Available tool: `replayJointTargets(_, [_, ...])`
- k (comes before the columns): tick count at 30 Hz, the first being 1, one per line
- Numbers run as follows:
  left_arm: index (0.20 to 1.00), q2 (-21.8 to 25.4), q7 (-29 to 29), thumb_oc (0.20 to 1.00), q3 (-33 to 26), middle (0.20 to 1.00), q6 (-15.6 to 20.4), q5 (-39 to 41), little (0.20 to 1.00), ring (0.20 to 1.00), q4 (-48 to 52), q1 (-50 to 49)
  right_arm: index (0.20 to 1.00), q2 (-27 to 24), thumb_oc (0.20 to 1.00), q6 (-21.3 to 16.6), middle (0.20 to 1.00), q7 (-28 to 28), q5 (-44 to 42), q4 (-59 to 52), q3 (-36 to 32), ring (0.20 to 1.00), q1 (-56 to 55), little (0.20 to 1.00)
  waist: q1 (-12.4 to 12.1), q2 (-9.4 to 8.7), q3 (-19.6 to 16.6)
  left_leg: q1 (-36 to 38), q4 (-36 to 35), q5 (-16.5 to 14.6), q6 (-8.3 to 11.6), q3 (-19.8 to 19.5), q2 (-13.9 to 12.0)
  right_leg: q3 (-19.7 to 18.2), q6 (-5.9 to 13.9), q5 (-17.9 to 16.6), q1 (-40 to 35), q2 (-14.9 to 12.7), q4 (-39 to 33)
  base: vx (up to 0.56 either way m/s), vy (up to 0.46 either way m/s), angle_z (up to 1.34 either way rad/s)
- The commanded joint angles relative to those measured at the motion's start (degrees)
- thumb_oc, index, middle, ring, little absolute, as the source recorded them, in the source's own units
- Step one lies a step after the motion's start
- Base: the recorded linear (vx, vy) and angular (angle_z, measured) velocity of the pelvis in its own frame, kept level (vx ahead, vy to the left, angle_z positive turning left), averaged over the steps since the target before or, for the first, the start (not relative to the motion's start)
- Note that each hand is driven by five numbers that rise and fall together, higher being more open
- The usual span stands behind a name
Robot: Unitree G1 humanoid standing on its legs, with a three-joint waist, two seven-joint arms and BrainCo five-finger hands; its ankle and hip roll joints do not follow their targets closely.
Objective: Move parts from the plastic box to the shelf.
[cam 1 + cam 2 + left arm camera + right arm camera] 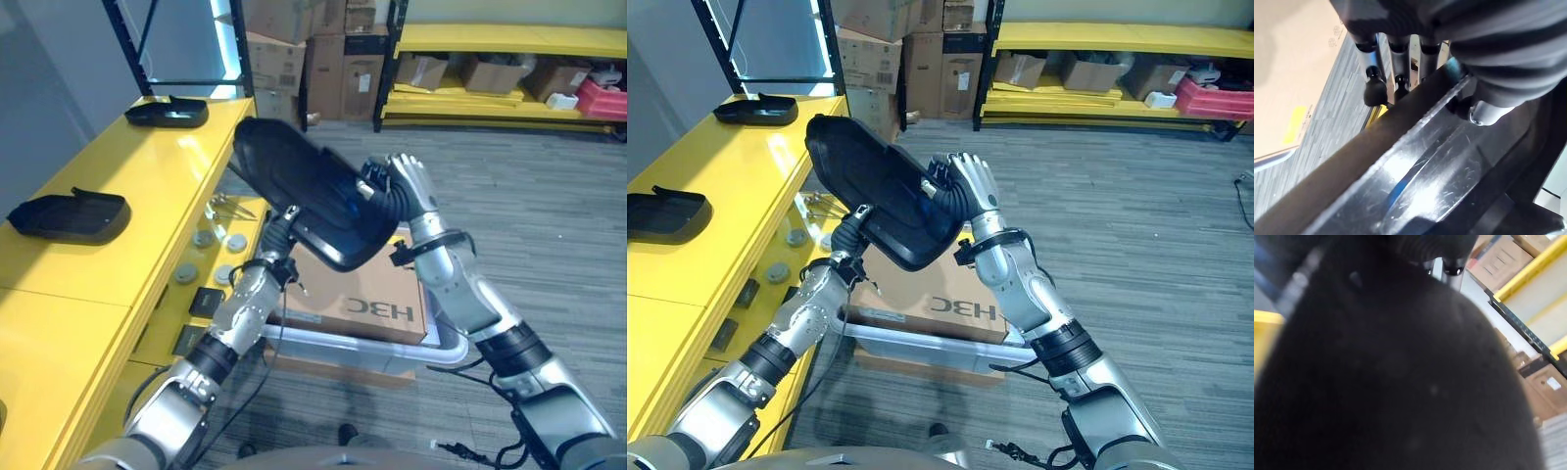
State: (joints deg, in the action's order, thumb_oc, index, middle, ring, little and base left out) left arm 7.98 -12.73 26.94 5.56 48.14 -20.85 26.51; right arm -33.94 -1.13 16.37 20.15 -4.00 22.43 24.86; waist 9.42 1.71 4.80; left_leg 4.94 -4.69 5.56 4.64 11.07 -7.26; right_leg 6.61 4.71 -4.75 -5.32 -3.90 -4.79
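Both hands on one black part (312,191) – a big curved plastic shell, held up tilted in the air above the box (443,350). Left hand (1400,68) grips its lower edge from underneath: fingers (1373,78) curl over the rim, thumb on the other face. Right hand (404,186) clamps the part's far edge, fingers wrapped against the shell; in its wrist view the part's dark back blocks nearly everything, so finger detail is poor there. Below both hands – a clear plastic box with a cardboard carton (364,302) in it. Yellow shelf (147,176) sits off to the left hand's side, part not touching it. Two more black parts lie on that shelf: one (71,215) near the left arm, one (167,111) at the far end.
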Motion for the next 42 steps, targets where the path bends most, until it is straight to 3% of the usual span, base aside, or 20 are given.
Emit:
replayJointTargets(1, [0.200,-1.82,1.22,0.200,-0.22,0.200,4.71,-4.35,0.200,0.200,-2.10,7.88,0.200,3.29,0.200,-13.13,0.200,-7.88,-12.30,-9.66,7.26,0.200,-0.05,0.200,-0.63,-1.59,-2.00,2.52,1.45,-3.27,2.07,-0.52,-2.05,2.67,2.54,3.40,0.17,-2.09,2.50,0.00,0.000,0.00])
replayJointTargets(5, [0.200,-1.82,1.21,0.200,-0.22,0.200,4.71,-4.36,0.200,0.200,-2.09,7.88,0.200,3.29,0.200,-13.13,0.200,-7.88,-12.30,-9.66,7.26,0.200,-0.06,0.200,-0.63,-1.59,-2.01,2.51,1.45,-3.27,2.07,-0.53,-2.05,2.68,2.54,3.40,0.18,-2.09,2.50,0.00,0.000,0.00])
replayJointTargets(6, [0.200,-0.44,-0.18,0.200,-1.87,0.200,5.99,-8.63,0.200,0.200,-1.01,6.91,1.000,1.67,1.000,-13.35,1.000,-7.48,-11.41,-10.75,6.06,1.000,-3.10,1.000,-0.68,-1.42,-1.61,2.45,1.32,-3.29,2.00,-0.63,-1.68,2.80,2.73,3.23,0.11,-2.64,2.50,-0.02,0.047,0.03])
replayJointTargets(8, [0.200,1.82,-2.66,0.200,-4.27,0.200,6.29,-16.55,0.200,0.200,0.66,5.45,1.000,0.26,1.000,-13.63,1.000,-5.18,-14.12,-10.40,-2.25,1.000,-9.96,1.000,-0.27,-1.20,-1.57,2.59,1.22,-3.59,1.65,-0.54,-1.05,2.82,3.07,2.92,0.02,-3.21,2.36,-0.01,0.053,0.08])
replayJointTargets(11, [0.200,3.04,-2.42,0.200,-5.29,0.200,6.44,-18.37,0.200,0.200,2.22,4.50,1.000,1.33,1.000,-13.78,1.000,-3.64,-16.54,-9.63,-7.98,1.000,-14.71,1.000,0.06,-1.06,-1.59,2.67,1.15,-3.80,1.45,-0.36,-0.73,2.67,3.25,2.80,0.13,-3.43,2.37,0.01,0.035,0.03])
replayJointTargets(12, [0.200,5.63,-3.22,0.200,-7.61,0.200,6.67,-21.55,0.200,0.200,5.12,3.36,1.000,3.18,1.000,-13.49,1.000,-0.51,-18.51,-7.59,-14.19,1.000,-19.92,1.000,0.79,-0.70,-1.26,3.08,1.09,-4.20,1.19,-0.03,-0.40,2.40,3.45,2.78,0.23,-3.67,2.53,0.01,0.048,-0.07])
replayJointTargets(15, [0.200,9.10,-4.84,0.200,-10.84,0.200,6.88,-29.07,0.200,0.200,9.88,1.78,1.000,7.93,1.000,-14.83,1.000,0.70,-25.54,-5.39,-22.33,1.000,-28.09,1.000,1.77,-0.31,-1.10,3.02,0.89,-4.41,0.93,0.33,-0.03,1.85,3.58,2.79,0.93,-3.97,2.94,0.01,0.050,-0.02])
replayJointTargets(17, [0.200,10.46,-6.32,0.200,-12.58,0.200,7.09,-33.76,0.200,0.200,11.19,1.87,1.000,10.25,1.000,-14.79,1.000,2.29,-26.92,-0.01,-24.10,1.000,-30.82,1.000,2.20,0.04,-0.86,2.87,0.78,-4.38,0.90,0.40,0.12,1.69,3.63,2.83,1.30,-4.07,3.13,0.00,0.037,-0.05])
replayJointTargets(19, [0.200,11.28,-6.95,0.200,-13.05,0.200,7.39,-34.91,0.200,0.200,12.13,2.06,1.000,11.26,1.000,-14.44,1.000,2.84,-27.33,5.16,-23.88,1.000,-32.38,1.000,2.39,0.09,-0.57,2.95,0.66,-4.35,0.87,0.45,0.20,1.50,3.67,2.77,1.47,-4.18,3.25,-0.02,0.024,-0.06])
replayJointTargets(21, [0.200,12.78,-5.90,0.200,-15.47,0.200,8.85,-36.97,0.200,0.200,18.20,0.49,1.000,12.62,1.000,-11.27,1.000,3.93,-25.48,15.25,-24.22,1.000,-35.42,1.000,2.39,0.28,0.11,2.82,0.64,-4.32,0.93,0.56,0.23,1.03,3.67,2.63,2.19,-4.19,3.57,-0.03,0.017,-0.16])
replayJointTargets(25, [0.200,13.37,-2.75,0.200,-17.47,0.200,11.00,-38.40,0.200,0.200,24.48,-2.57,1.000,13.64,1.000,-6.01,1.000,0.24,-24.15,36.87,-19.27,1.000,-34.02,1.000,0.95,0.05,0.60,2.90,0.58,-4.17,1.10,0.50,-0.07,0.91,3.44,2.55,2.04,-3.95,3.24,0.00,-0.034,-0.05])
replayJointTargets(30, [0.200,14.98,1.13,0.200,-19.97,0.200,13.04,-37.51,0.200,0.200,29.10,-7.52,1.000,15.62,1.000,-3.34,1.000,-7.36,-22.87,60.39,-11.69,1.000,-28.18,1.000,-1.74,0.39,2.60,1.20,1.17,-3.28,1.74,-1.01,-0.69,1.63,2.91,2.81,2.57,-3.50,3.28,-0.04,-0.073,0.01])
replayJointTargets(34, [0.200,15.39,3.14,0.200,-22.83,0.200,13.98,-35.42,0.200,0.200,31.13,-12.72,1.000,16.55,1.000,-2.91,1.000,-8.90,-19.77,66.81,-8.63,1.000,-24.54,1.000,-3.22,1.02,3.68,-0.67,2.63,-2.85,2.22,-2.04,-0.97,2.20,2.45,2.82,3.17,-3.24,3.20,-0.04,-0.082,0.18])
replayJointTargets(36, [0.200,14.31,3.41,0.200,-25.67,0.200,14.75,-34.88,0.200,0.200,33.68,-17.45,1.000,18.13,1.000,-2.73,1.000,-10.87,-17.44,71.50,-6.28,1.000,-22.19,1.000,-5.06,1.57,4.68,-2.54,2.65,-0.62,3.40,-3.21,-1.47,3.59,1.98,2.61,3.42,-2.91,1.95,-0.06,-0.116,0.17])
replayJointTargets(40, [0.200,14.90,2.71,0.200,-25.84,0.200,15.38,-36.33,0.200,0.200,37.00,-17.40,1.000,18.50,1.000,-1.80,1.000,-10.07,-16.16,76.65,-6.52,1.000,-20.04,1.000,-7.16,2.51,5.60,-7.97,0.18,4.73,6.19,-6.16,-2.59,8.87,1.60,2.95,5.13,-2.77,0.88,-0.14,-0.122,0.71])
replayJointTargets(41, [0.200,15.45,2.40,0.200,-25.02,0.200,15.11,-37.99,0.200,0.200,37.58,-15.92,1.000,17.88,1.000,-1.54,1.000,-10.00,-16.67,78.65,-8.49,1.000,-20.44,1.000,-7.49,2.93,6.14,-10.74,0.33,6.87,6.36,-4.88,-3.15,13.09,1.57,3.09,4.92,-3.72,0.18,-0.17,-0.141,1.48])
replayJointTargets(42, [0.200,15.59,2.54,0.200,-24.73,0.200,15.06,-38.42,0.200,0.200,37.94,-15.50,1.000,17.68,1.000,-1.27,1.000,-10.11,-16.99,79.57,-9.28,1.000,-20.61,1.000,-7.31,2.94,6.02,-10.64,0.65,6.47,5.76,-2.12,-3.42,15.11,1.64,3.49,4.61,-4.23,0.20,-0.13,-0.132,1.52])
